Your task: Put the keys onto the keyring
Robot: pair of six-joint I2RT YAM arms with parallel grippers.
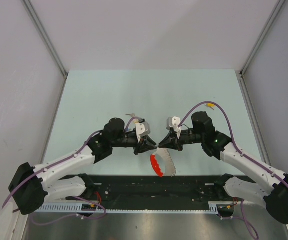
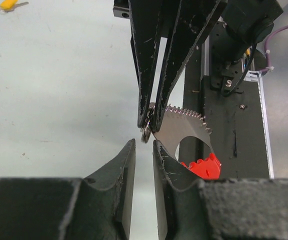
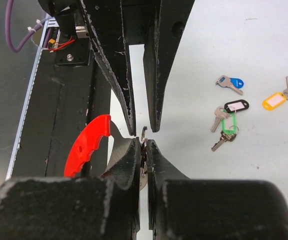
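The keyring, a red arc [image 1: 155, 164] joined to a toothed silver blade [image 1: 168, 162], hangs between the two arms. My right gripper [image 3: 143, 145] is shut on its thin metal ring [image 3: 143, 134], with the red arc [image 3: 86, 145] at the left. My left gripper [image 2: 144, 149] faces it tip to tip, its jaws a narrow gap apart with nothing between them; the toothed blade [image 2: 184, 127] lies just beyond its right finger. Loose keys lie on the table: blue [image 3: 230, 82], yellow [image 3: 274, 100], black [image 3: 235, 105] and green [image 3: 228, 123].
The black base plate [image 1: 149, 192] with the arm mounts runs along the near edge, below the hanging keyring. A small yellow piece [image 1: 210, 105] lies by the right arm's cable. Grey walls [image 1: 14, 75] close in the pale table [image 1: 149, 90] on three sides.
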